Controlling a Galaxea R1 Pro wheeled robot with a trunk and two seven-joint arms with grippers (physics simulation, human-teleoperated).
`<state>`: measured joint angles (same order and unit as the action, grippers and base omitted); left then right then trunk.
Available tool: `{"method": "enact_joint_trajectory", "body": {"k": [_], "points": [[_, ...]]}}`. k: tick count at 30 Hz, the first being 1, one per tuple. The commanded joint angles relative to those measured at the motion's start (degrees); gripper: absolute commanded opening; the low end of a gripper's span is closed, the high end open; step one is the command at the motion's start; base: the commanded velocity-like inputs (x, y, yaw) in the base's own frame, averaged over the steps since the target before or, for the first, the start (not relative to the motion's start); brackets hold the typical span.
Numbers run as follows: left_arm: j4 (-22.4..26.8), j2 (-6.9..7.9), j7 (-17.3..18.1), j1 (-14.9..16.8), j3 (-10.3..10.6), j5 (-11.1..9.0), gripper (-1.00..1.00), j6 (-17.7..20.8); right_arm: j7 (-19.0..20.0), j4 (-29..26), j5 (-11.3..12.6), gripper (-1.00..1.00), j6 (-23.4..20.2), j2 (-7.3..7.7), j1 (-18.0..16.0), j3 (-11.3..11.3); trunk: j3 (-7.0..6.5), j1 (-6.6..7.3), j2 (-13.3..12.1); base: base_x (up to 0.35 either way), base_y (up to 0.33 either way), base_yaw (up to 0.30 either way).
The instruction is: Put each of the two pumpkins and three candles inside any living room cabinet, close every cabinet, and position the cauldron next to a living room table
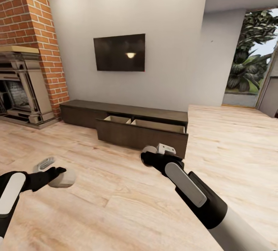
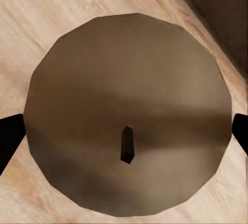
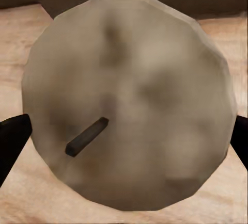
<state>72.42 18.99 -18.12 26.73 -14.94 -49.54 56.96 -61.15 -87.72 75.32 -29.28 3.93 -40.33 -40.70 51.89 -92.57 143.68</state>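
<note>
My left gripper (image 1: 58, 174) is shut on a pale beige candle (image 1: 64, 179) low over the floor at the lower left. In the left wrist view that candle (image 2: 129, 79) shows end-on with its dark wick, a black fingertip (image 2: 10, 141) at each side. My right gripper (image 1: 151, 157) is shut on a second candle (image 1: 148, 150), just in front of the cabinet (image 1: 83, 113); this candle (image 3: 139, 69) sits between black fingertips (image 3: 13, 136). The long dark brown cabinet stands against the white wall with one wide drawer pulled open, its light wood inside showing.
A brick chimney with a fireplace (image 1: 21, 89) stands at the left. A dark TV (image 1: 119, 52) hangs above the cabinet. A glass door (image 1: 255, 58) opens to plants at the right. Light wood floor (image 1: 116, 204) spreads around both arms.
</note>
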Motion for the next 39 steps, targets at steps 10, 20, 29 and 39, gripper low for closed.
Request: {"method": "enact_joint_trajectory", "body": {"k": [10,20,29,39], "points": [[12.9,0.36,-0.8,-5.5,1.3,-0.9,-1.0,0.3,-4.8,-0.2,3.5,-1.0,-1.9,0.01,-0.1,1.2,0.72,-0.02,0.0,0.321,0.0,-0.182],[14.2,0.38,-0.8,-5.7,5.4,-1.2,-1.0,0.3,-4.7,-0.1,3.5,-1.0,-2.7,0.09,-0.1,1.6,1.57,-0.02,0.0,0.2,0.0,-0.132],[14.4,0.96,-0.8,-5.7,6.0,-10.7,-1.0,0.3,-4.3,0.2,5.3,-1.0,-2.5,0.37,-0.1,1.8,1.66,0.06,0.0,0.007,0.0,-0.112],[13.8,1.96,-0.8,-5.7,6.0,-11.4,-1.0,0.3,-3.8,0.3,7.2,-1.0,-2.3,0.24,-0.1,1.8,-0.36,0.32,-0.1,0.0,0.0,-0.077]]}}
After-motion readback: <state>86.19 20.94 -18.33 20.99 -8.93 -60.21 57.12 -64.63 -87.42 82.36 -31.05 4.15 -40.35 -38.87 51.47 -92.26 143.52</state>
